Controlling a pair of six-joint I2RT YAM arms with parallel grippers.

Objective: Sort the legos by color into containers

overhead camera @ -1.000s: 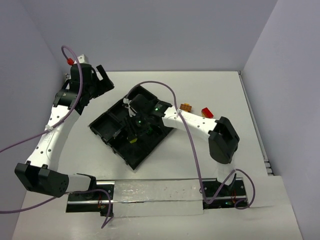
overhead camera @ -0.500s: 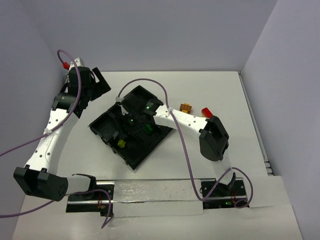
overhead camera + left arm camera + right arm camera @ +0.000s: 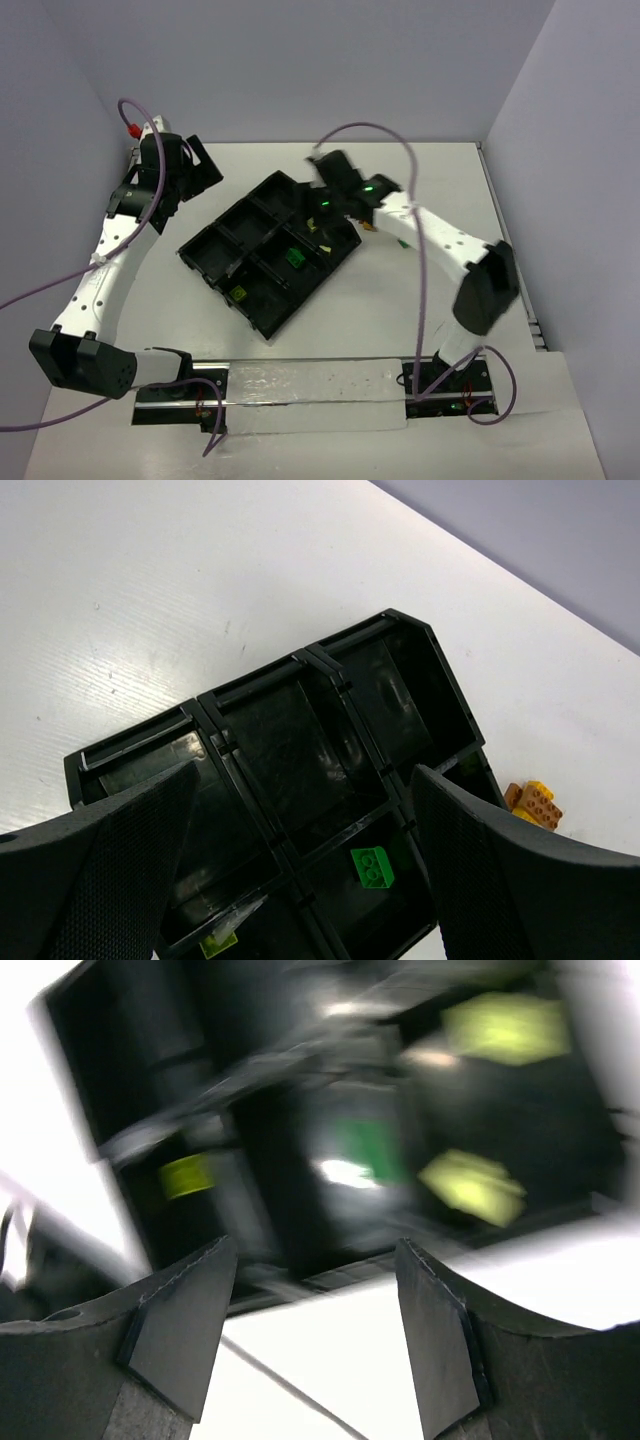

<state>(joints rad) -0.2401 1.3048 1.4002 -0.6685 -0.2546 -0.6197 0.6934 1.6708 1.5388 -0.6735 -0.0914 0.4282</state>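
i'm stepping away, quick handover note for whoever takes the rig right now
Left claw: open, empty, off the tray's far-left side.
Right claw: open, empty, over the tray's far end; its view is blurred.
Done: green brick and yellow-green brick lie in separate compartments.
Left: orange brick on the table beside the tray. The right arm may hide others.

I see a black tray (image 3: 262,216) on a white table (image 3: 360,320). In it lie a green brick (image 3: 372,866) and a yellow-green brick (image 3: 218,943). Outside it, an orange brick (image 3: 536,804) shows a yellow edge. My arms (image 3: 100,270) are white with black joints, and their cables (image 3: 362,126) are purple.
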